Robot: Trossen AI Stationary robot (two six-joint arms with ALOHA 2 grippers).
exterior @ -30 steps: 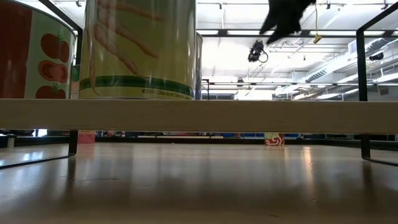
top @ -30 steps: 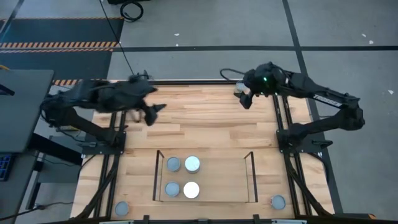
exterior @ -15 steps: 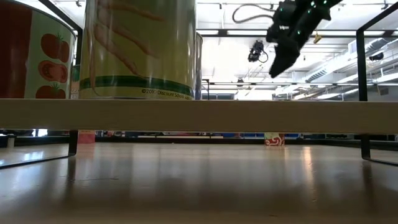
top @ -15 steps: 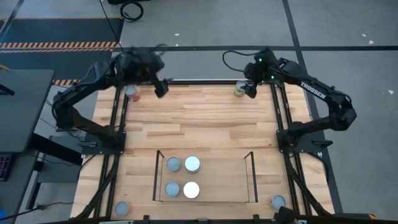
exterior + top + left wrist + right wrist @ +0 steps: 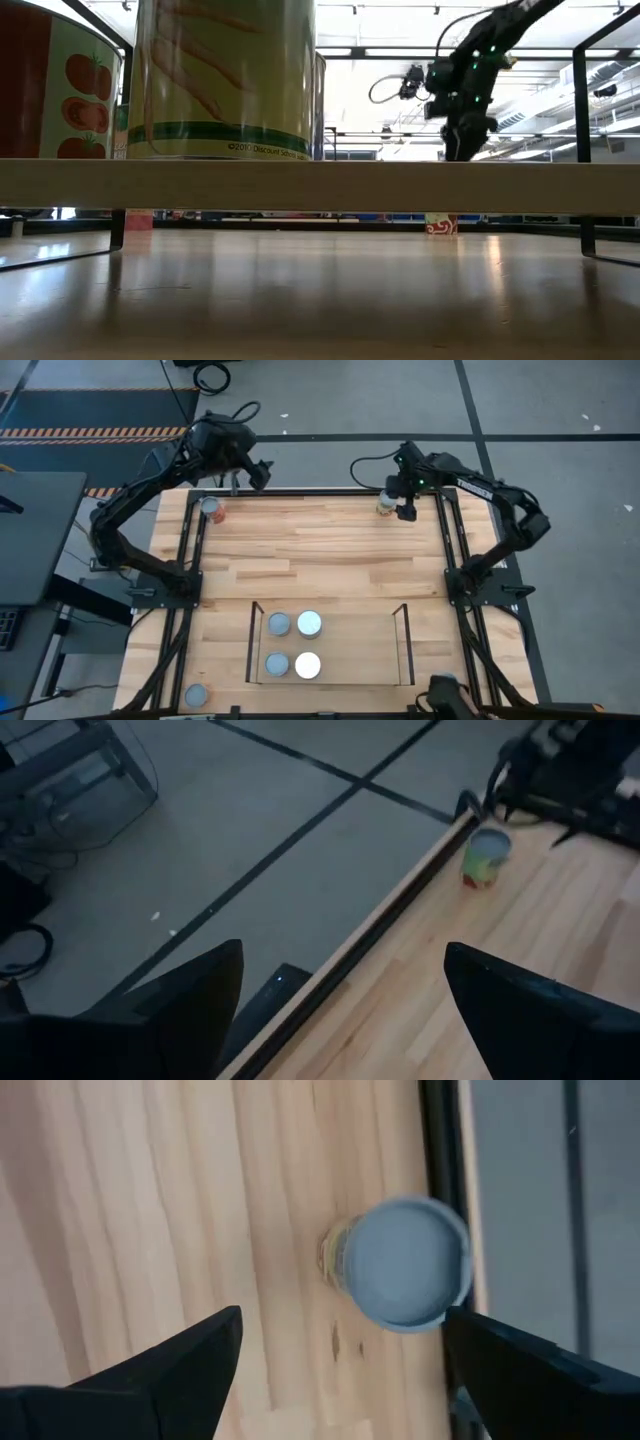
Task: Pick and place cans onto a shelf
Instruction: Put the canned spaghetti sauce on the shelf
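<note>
Cans first: four already sit on the shelf (image 5: 400,622), clustered at its left half (image 5: 279,624) (image 5: 310,623) (image 5: 277,663) (image 5: 308,665). Loose ones remain on the surface (image 5: 330,550): one at the far right edge (image 5: 384,506), one at the far left edge (image 5: 211,509), one at the near left corner (image 5: 196,695), and something round at the near right corner that you can't read clearly.

Right end effector (image 5: 403,503) is released, fingers spread, hovering just beside and above the far-right can (image 5: 405,1264). In the right wrist view the can top sits off toward one finger, not centred between them. You should shift until the lid is centred in the gap, then drop straight down and clench low on the body; the can stands very near the surface edge, so a sideways nudge could push it off.

Left end effector (image 5: 243,470) is also released and empty, held over the far left edge, past the far-left can rather than over it; its wrist view looks out across the floor (image 5: 250,830) toward the far-right can (image 5: 485,857).

Right arm reaches from its base along the right rail, elbow out, wrist bent down. Left arm arcs high from its left base, forearm extended toward the far edge.
</note>
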